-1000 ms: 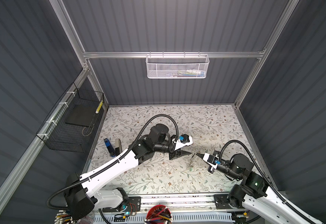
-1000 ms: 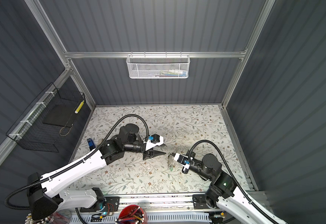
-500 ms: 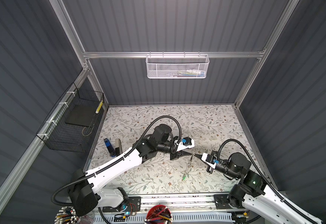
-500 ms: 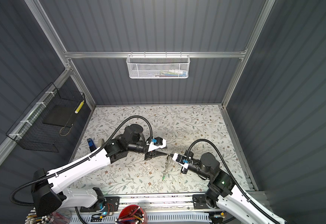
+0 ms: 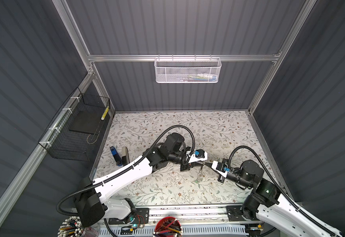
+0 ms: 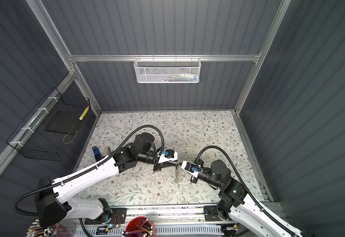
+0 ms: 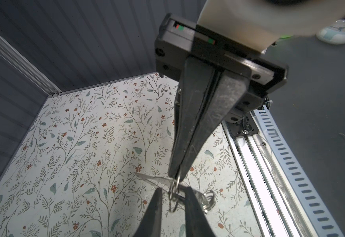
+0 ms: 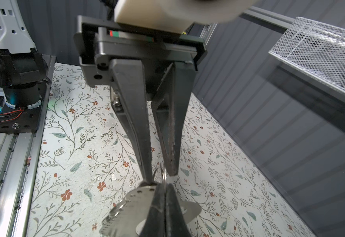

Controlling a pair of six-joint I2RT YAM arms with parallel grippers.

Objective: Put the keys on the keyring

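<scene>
My right gripper (image 8: 164, 187) is shut on the keyring (image 8: 130, 205), a flat grey plate with small holes held above the floral table (image 5: 167, 131). A thin wire ring (image 8: 163, 173) sticks up from its tips. My left gripper (image 7: 173, 189) faces it tip to tip, its jaws narrowly apart around that wire ring (image 7: 172, 197). In both top views the left gripper (image 5: 202, 163) (image 6: 176, 162) meets the right gripper (image 5: 207, 164) (image 6: 180, 163) at mid-table. The keys (image 5: 200, 174) (image 6: 177, 174) dangle below them, a hint of green at the bottom.
A blue object (image 5: 115, 156) and a dark bar (image 5: 124, 153) lie at the table's left edge. A black wire basket (image 5: 75, 131) hangs on the left wall, a white mesh basket (image 5: 188, 69) on the back rail. A red pencil cup (image 5: 167, 227) stands in front.
My left gripper has barely moved, still tip to tip with the right gripper, and its jaws have narrowed. The right gripper stays shut, and the keys still hang beneath it.
</scene>
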